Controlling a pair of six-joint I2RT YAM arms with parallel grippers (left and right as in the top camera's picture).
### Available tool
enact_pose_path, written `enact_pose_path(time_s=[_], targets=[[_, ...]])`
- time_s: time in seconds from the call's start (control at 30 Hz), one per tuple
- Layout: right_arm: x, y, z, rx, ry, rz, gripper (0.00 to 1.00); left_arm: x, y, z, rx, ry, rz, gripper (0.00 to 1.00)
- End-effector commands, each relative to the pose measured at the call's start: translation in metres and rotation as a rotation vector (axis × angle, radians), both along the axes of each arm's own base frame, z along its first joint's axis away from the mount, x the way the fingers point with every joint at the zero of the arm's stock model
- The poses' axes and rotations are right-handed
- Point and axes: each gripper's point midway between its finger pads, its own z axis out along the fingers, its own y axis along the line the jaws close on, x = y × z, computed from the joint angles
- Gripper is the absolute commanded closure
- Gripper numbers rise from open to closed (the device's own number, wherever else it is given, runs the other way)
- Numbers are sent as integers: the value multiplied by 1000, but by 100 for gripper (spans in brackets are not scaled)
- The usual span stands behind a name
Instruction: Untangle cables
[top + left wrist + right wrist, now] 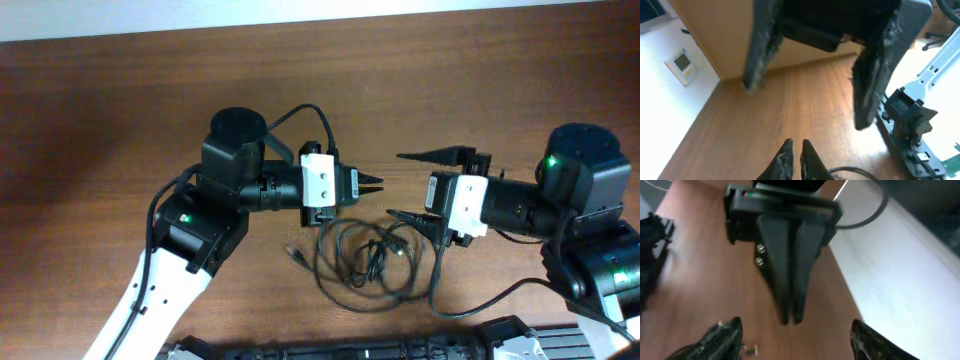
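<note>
Nearest the left wrist lens, the left gripper [796, 147] has its black fingers pressed together, and only a sliver of the thin black looped cables [365, 258] shows, cut off at that view's bottom edge. Overhead, the cables lie in a loose tangle on the brown wooden table [120, 120], just below the gap between the two grippers, with one small plug [293, 252] trailing left. Opposite, the right gripper [412, 187] has its fingers spread wide and holds nothing; they are blurred in the left wrist view.
</note>
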Motion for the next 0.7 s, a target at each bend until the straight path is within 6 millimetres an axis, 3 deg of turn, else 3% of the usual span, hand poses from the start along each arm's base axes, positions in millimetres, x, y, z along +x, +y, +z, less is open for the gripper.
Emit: enact_pose_path(time_s=[0.0, 0.1, 0.2, 0.27, 0.3, 0.37, 0.5, 0.67], targets=[[-5, -1, -2, -2, 40, 1, 33, 7, 2, 4, 8, -38, 59, 94], [4, -8, -12, -46, 62, -73, 33, 33, 12, -14, 97, -11, 231, 84], [11, -17, -22, -83, 95, -146, 32, 40, 25, -40, 202, 52, 322, 64], [14, -21, -26, -95, 114, -180, 32, 41, 31, -53, 255, 86, 354, 59], [16, -25, -30, -116, 123, -208, 32, 40, 36, -64, 299, 118, 372, 52], [20, -32, -37, -151, 136, -258, 32, 33, 41, -80, 358, 181, 368, 26], [35, -49, -51, -193, 208, -404, 20, 23, 42, -103, 412, 361, 372, 14], [57, -69, -71, -189, 357, -610, 18, 2, 24, -118, 404, 567, 254, 11]])
